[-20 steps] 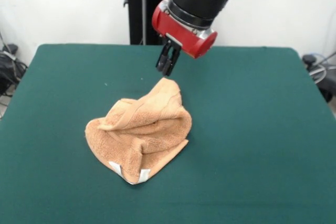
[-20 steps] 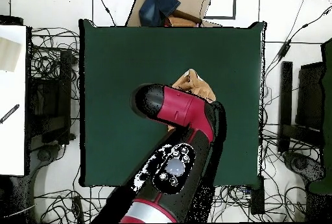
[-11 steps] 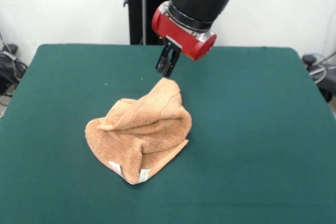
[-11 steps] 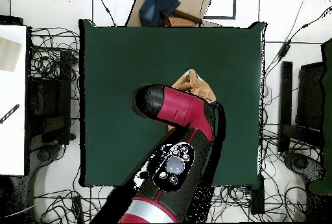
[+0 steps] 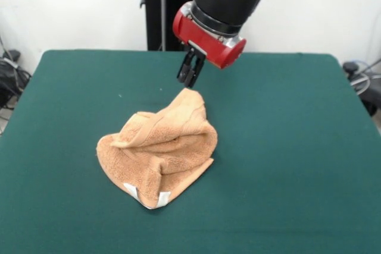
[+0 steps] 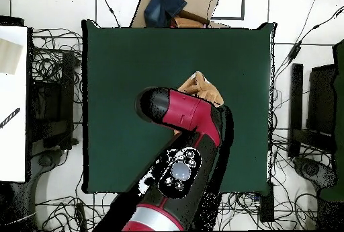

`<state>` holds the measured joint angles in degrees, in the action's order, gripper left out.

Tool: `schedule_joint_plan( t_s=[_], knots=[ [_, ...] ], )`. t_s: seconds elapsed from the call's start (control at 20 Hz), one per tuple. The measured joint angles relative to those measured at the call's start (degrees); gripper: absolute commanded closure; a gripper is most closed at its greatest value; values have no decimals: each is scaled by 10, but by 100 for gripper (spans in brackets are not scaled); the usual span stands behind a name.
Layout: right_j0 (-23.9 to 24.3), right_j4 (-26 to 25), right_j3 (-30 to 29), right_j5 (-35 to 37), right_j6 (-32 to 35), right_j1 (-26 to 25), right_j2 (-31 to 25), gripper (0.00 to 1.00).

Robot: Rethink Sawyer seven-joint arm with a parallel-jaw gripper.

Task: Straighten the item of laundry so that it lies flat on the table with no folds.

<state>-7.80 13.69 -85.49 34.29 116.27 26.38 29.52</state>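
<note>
Claw (image 5: 189, 79), tips pressed together, hovers above the crumpled towel (image 5: 159, 150) at frame centre; it should spread before pinching the raised corner.

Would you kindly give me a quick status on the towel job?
Tool shut, empty, just above towel's raised corner. Towel crumpled and folded on table, not flat. Nothing in the way.

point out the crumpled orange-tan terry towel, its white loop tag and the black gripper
crumpled orange-tan terry towel (image 5: 161, 147): front view, on the heaped middle folds.
white loop tag (image 5: 132, 192): front view, on the white strip at the towel's near corner.
black gripper (image 5: 189, 78): front view, at the tips above the towel's raised far corner.
</note>
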Motion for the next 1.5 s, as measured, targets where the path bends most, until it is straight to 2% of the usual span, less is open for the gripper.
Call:
schedule_joint_plan(
  t_s=[0.2, 0.25, 1.2, 1.5],
  knots=[
    [0, 0, 0, 0, 0, 0, 0, 100],
    [0, 0, 0, 0, 0, 0, 0, 0],
    [1, 0, 0, 0, 0, 0, 0, 0],
    [9, 0, 16, 0, 0, -4, 0, 0]
  ],
)
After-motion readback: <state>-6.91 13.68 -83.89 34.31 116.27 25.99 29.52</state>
